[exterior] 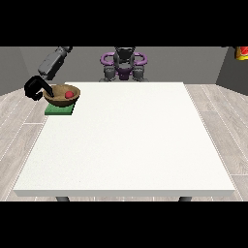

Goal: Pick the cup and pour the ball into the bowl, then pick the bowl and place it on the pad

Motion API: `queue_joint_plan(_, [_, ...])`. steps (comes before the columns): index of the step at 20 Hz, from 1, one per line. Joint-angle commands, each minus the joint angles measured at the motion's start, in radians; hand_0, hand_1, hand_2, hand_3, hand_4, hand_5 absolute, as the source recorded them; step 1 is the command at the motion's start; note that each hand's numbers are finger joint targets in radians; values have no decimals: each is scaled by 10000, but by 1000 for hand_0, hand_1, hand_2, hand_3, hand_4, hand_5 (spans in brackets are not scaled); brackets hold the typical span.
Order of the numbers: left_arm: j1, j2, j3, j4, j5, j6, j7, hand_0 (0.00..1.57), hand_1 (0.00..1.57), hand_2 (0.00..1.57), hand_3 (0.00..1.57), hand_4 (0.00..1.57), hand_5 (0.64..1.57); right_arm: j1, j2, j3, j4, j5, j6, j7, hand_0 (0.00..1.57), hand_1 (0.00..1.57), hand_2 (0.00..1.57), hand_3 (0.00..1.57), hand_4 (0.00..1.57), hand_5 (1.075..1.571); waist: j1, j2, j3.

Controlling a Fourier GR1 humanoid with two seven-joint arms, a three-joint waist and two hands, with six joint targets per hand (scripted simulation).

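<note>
Front view: hand at the view's left (35, 88) grips the brown bowl (61, 95) by its rim; red ball (69, 94) inside, green pad (59, 110) just below it.

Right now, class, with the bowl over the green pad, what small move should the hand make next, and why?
Probably open the fingers and draw back. The brown bowl, with the red ball inside, already appears to sit on the green pad at the table's corner, while the hand at the view's left is at its rim.
</note>
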Motion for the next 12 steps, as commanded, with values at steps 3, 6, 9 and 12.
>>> queue_joint_plan(3, [-191, 406, 152, 384, 104, -249, -315, 0, 0, 0, 0, 1199, 1568, -305, -200, 722, 42, 535, 562, 213, 0, 0, 212, 0, 0, 1442, 161, 352, -6])
queue_joint_plan(6, [92, -519, -449, -545, -233, 605, -94, 0, 0, 0, 0, 1206, 1569, -570, -101, 926, 383, 724, 499, 534, 0, 0, 0, 0, 0, 1407, 186, -258, 3])
queue_joint_plan(9, [99, -543, -606, -581, 104, 378, 696, 0, 0, 0, 0, 1190, 1569, -616, -327, 1060, 539, 873, 525, 1154, 0, 0, 0, 0, 0, 1395, 207, -1052, -1])
queue_joint_plan(12, [651, -675, -698, 215, -310, 382, 478, 0, 0, 0, 0, 1190, 1569, -363, -311, 1571, -138, 1094, 1051, 1651, 0, 0, 0, 0, 200, 1375, -470, -2151, -17])
